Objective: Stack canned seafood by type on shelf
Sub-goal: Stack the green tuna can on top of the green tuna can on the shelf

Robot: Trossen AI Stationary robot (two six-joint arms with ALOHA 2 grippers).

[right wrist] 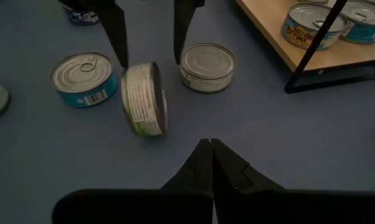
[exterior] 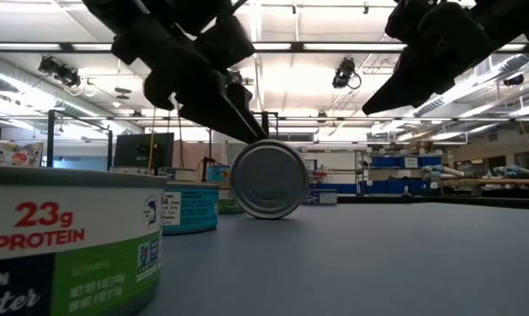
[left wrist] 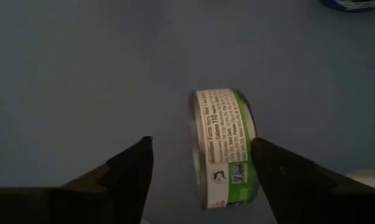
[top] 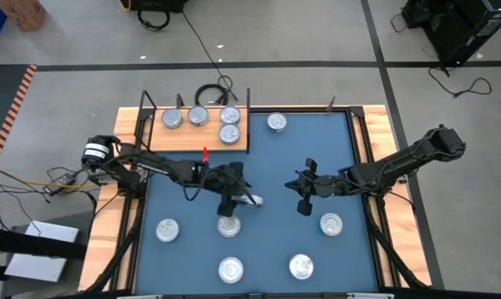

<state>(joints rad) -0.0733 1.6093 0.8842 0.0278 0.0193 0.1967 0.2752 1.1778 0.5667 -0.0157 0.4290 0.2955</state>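
Four tins (top: 208,121) lie flat on the wooden shelf (top: 163,138) at the table's far left. One green-labelled tin (left wrist: 227,146) stands on its rim on the blue mat, its flat face (exterior: 268,180) toward the table's near edge. My left gripper (top: 243,193) is open, slanting down, with one finger on either side of that tin (right wrist: 145,98). My right gripper (right wrist: 211,146) hangs shut above the mat to the right of it (top: 300,186), holding nothing. My left gripper stands open around the tin on its rim. One finger (left wrist: 280,174) is close beside the tin's flat end (left wrist: 252,134), and I cannot tell whether it touches. The other finger (left wrist: 131,171) is well apart from it.
Several more tins lie flat on the mat: two near the standing one (right wrist: 207,66) (right wrist: 81,78), others along the near edge (top: 231,268) (top: 301,266) (top: 331,223) and one at the far edge (top: 276,123). A black shelf upright (right wrist: 314,46) stands at the board's corner.
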